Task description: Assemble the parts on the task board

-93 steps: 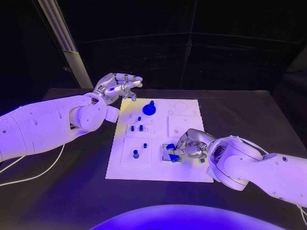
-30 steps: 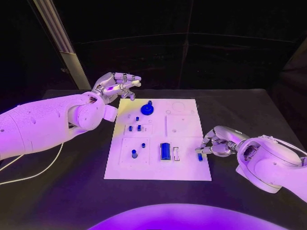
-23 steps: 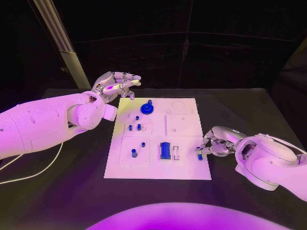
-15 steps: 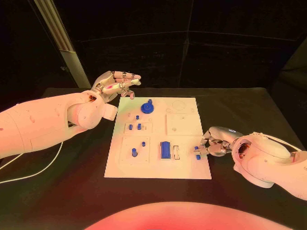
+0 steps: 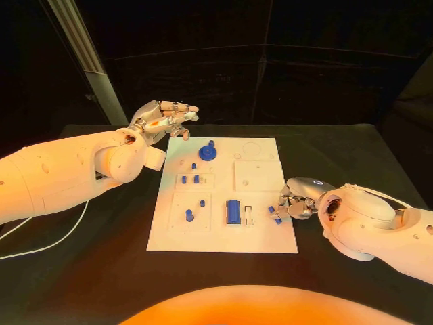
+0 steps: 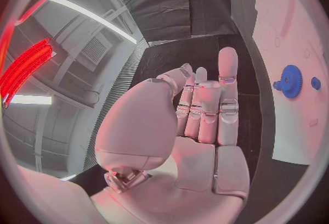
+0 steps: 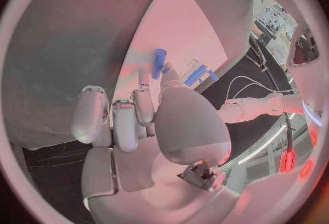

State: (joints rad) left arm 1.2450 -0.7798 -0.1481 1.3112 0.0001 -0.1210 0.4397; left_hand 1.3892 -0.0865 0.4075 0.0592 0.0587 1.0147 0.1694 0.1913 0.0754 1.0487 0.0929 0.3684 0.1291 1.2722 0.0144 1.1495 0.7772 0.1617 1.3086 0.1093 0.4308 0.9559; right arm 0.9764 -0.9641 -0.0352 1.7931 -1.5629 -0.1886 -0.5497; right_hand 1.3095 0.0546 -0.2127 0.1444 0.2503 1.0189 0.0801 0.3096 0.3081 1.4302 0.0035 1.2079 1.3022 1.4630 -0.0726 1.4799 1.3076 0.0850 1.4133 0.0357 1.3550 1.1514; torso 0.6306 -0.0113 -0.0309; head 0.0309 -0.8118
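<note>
The white rectangular task board lies in the middle of the black table, its long side running away from the robot. The right silver hand sits at the board's right edge, near the end closest to the robot, with its fingers curled in. A small blue cylindrical peg shows at its fingertips on that edge of the board; in the right wrist view the same peg lies just ahead of the fingers, and I cannot tell whether it is pinched or merely touched.

Just beside the hand, towards the board's middle, a blue rectangular block sits in its slot with a narrow pale slot next to it. Further left stand several small blue studs, and a pair of short blue pins sits higher up the board. A blue round gear with a knob sits near the far end.

The left silver hand hangs above the table off the board's far left corner, well apart from the gear, its fingers bunched together and nearly straight, holding nothing. In the left wrist view the gear lies off to the right of its fingers.
</note>
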